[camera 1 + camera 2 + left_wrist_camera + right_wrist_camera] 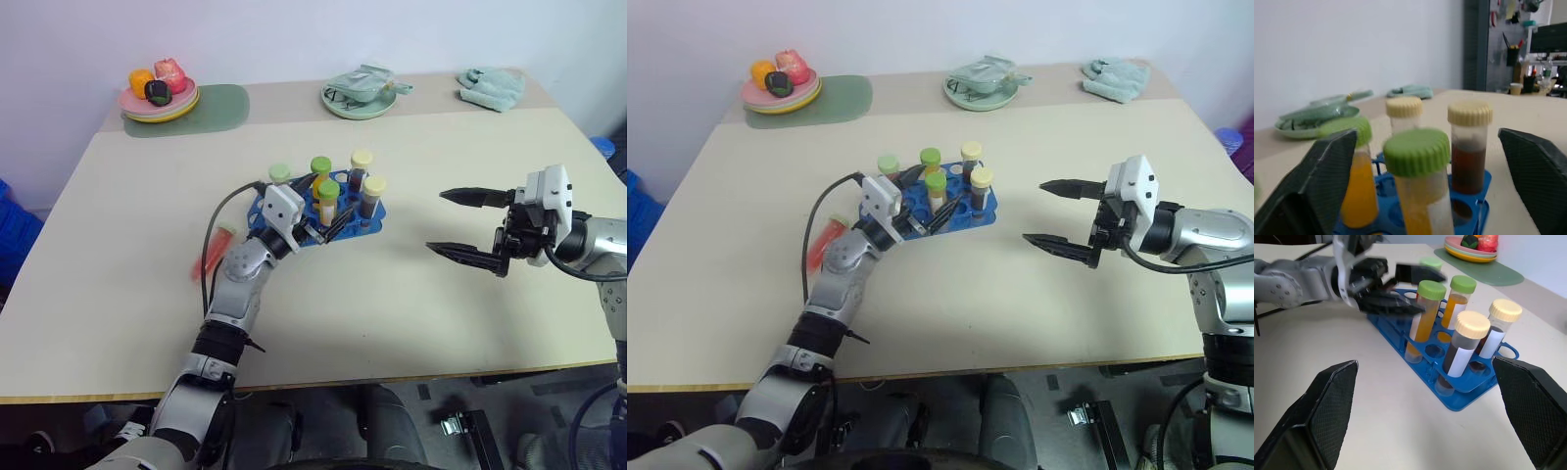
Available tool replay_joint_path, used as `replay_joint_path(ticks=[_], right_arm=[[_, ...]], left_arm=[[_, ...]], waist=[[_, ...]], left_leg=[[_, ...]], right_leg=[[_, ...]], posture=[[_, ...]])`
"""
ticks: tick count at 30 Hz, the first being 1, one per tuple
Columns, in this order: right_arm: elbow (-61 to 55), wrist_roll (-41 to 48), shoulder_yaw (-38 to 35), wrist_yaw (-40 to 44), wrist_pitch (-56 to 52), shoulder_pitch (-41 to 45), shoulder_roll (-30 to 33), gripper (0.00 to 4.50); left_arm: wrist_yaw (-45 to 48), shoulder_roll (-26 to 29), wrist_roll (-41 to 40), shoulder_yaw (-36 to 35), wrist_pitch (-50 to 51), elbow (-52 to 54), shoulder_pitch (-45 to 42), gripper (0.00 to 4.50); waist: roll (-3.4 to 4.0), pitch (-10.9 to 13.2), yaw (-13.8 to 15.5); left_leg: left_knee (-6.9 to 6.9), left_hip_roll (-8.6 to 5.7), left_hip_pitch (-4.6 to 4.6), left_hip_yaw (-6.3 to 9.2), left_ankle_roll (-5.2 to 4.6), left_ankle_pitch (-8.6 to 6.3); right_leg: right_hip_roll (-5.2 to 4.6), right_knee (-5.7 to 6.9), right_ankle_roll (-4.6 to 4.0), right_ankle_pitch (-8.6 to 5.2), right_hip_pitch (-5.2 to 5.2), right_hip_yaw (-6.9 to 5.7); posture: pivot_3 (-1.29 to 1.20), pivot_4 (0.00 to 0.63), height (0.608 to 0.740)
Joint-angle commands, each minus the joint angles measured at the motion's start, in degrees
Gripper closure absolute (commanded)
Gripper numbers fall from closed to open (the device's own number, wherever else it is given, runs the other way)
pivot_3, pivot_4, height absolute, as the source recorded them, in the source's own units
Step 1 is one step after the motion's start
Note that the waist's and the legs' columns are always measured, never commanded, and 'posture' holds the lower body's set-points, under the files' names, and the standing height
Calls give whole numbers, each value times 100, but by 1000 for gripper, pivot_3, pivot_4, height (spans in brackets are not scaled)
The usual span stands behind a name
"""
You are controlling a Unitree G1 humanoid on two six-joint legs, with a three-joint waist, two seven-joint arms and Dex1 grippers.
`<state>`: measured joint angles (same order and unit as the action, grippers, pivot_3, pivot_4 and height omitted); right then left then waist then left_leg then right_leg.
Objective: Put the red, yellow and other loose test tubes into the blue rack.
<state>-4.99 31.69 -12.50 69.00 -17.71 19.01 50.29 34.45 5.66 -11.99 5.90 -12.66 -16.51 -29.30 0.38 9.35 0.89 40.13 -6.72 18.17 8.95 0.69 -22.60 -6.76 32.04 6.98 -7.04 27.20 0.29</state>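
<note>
Nearest you on the bench [411, 323], your left gripper [323, 208] sits at the near-left edge of the blue rack [370, 221], its fingers [1327, 171] spread to either side of a green-capped tube [328, 199] holding orange liquid; that tube stands upright in the rack between them, and you cannot tell from these views whether either finger touches it. At about 9 o'clock from the rack, just beside your left forearm, a red test tube [213, 254] lies loose on the bench, partly blurred.

At about 3 o'clock from the rack, well apart from it, your right gripper [460, 225] hangs above the bench with its fingers [1317, 421] spread wide and nothing between them, pointing toward the rack.

In the rack you have five tubes upright: the green-capped one at the front, a second green-capped tube [320, 174] with orange liquid behind it, a pale green cap [280, 173] at the rack's far-left corner, and two cream-capped tubes [373, 196] with dark liquid on the right side, one behind the other.

Farther off, at about 11 o'clock, a green mat [220, 108] carries stacked plates [157, 106] with toy fruit [157, 83] on top. At 12 o'clock a green dish [358, 103] holds a crumpled cloth, and at about 1 o'clock a folded green cloth [492, 86] lies by the far edge.
</note>
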Motion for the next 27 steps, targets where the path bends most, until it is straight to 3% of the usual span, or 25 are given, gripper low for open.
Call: replay_joint_path(ticks=[1, 5, 10, 17, 20, 25, 27], right_arm=[[-27, 15, -62, 14, 140, 156, -21, 0], [64, -3, -21, 14, 217, 199, -72, 0], [208, -64, 44, 30, 339, 289, -132, 0], [485, -174, 139, 191, 502, 521, -160, 0], [558, -193, 158, 266, 552, 578, -153, 0], [598, -214, 201, 315, 598, 576, -202, 0], [627, -225, 258, 306, 609, 634, -262, 0]], left_arm=[[-36, 271, 2, -61, 466, 785, 149, 38], [-182, 990, 143, -429, 1057, 1363, 225, 38], [61, 1918, -645, -926, 2520, 2510, 402, 38], [-283, 3099, -3112, -2183, 6538, 3849, 704, 38], [-409, 3747, -3456, -2514, 7606, 3834, 589, 38], [-537, 4736, -3370, -2263, 8839, 3423, 118, 38], [-473, 5225, -3132, -1657, 9187, 3357, -59, 38]], waist=[[0, 0, 1], [0, 0, -5], [1, -1, -20], [-1, 1, -32], [0, 1, -39], [-1, 1, -19], [-1, 2, -28]], left_leg=[[0, 0, 0, 0, 0, 0], [0, 1, 0, 0, 0, 0], [-4, 9, 1, 0, 0, 0], [-5, 6, 2, 7, -3, -2], [-7, 9, 2, 10, -3, -2], [-5, 5, 3, 9, -2, -2], [-6, 5, 2, 9, -2, -2]], right_leg=[[0, 0, 0, 0, 0, 0], [1, 1, 0, 0, 1, 0], [10, 13, -1, 0, 7, 1], [8, 15, -1, -1, 8, 1], [12, 16, -1, -1, 10, 1], [12, 16, -2, -1, 6, 0], [11, 16, -2, -1, 7, 0]], posture=[[0, 150, 740], [0, 150, 740], [0, 150, 740], [0, 150, 740], [0, 150, 740], [0, 150, 740], [0, 150, 740]])
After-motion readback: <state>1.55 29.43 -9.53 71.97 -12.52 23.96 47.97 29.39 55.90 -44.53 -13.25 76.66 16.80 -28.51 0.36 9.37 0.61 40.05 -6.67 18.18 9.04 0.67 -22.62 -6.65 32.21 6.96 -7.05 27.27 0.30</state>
